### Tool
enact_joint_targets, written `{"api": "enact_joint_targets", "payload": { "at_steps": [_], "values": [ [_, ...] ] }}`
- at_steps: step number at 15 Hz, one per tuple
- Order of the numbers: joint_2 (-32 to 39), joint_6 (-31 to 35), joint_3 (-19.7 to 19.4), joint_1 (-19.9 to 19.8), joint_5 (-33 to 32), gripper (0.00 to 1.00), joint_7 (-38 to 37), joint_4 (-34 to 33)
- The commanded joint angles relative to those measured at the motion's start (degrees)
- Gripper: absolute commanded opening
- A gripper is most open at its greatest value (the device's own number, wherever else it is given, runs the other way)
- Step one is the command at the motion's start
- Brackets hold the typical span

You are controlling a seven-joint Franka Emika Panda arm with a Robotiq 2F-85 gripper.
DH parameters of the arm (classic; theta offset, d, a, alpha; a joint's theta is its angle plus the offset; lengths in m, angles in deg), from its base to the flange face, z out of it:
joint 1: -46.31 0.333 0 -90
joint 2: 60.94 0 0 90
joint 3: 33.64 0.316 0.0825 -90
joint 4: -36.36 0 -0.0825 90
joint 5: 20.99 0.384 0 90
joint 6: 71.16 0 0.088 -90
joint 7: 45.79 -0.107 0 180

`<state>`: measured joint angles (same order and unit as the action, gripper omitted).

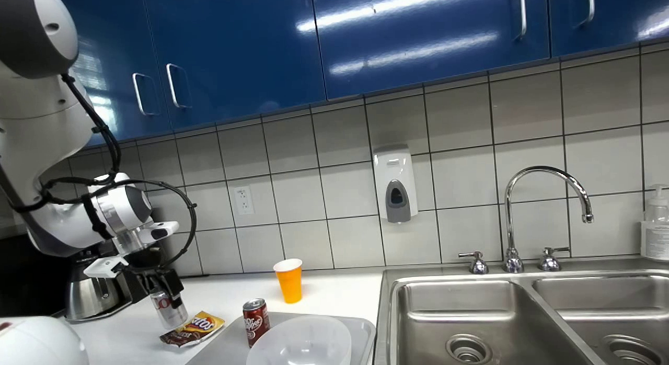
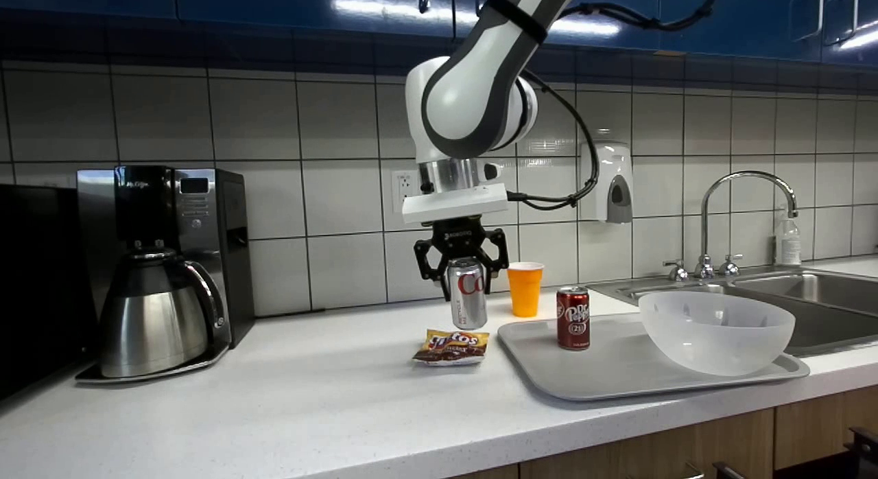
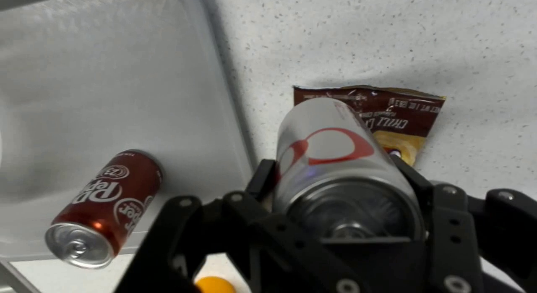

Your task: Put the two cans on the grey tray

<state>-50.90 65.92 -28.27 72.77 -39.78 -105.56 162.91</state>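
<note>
Pinching an upright silver metal can (image 2: 468,302), the black gripper (image 2: 467,292) hung mid-frame in an exterior view, the flat grey tray (image 2: 603,369) lower right!

Red can (image 2: 573,320) — silver can (image 2: 468,304) — grey tray (image 2: 603,372)

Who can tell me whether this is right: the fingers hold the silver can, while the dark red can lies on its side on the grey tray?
Not quite: the dark red can stands upright on the grey tray, not on its side, as an exterior view shows. The fingers do hold the silver can.
</note>
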Motion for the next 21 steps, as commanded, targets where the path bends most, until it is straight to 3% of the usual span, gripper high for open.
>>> {"api": "enact_joint_targets", "payload": {
  "at_steps": [1, 10, 21],
  "values": [
    [-7.05, 0.65, 1.38, -3.98, -1.35, 0.42, -1.43, 6.51],
    [-13.5, 0.71, 2.49, -10.41, -0.03, 0.42, -0.51, 14.36],
    [-11.14, 2.96, 2.65, -13.91, -0.05, 0.42, -0.69, 16.16]
  ]
}}
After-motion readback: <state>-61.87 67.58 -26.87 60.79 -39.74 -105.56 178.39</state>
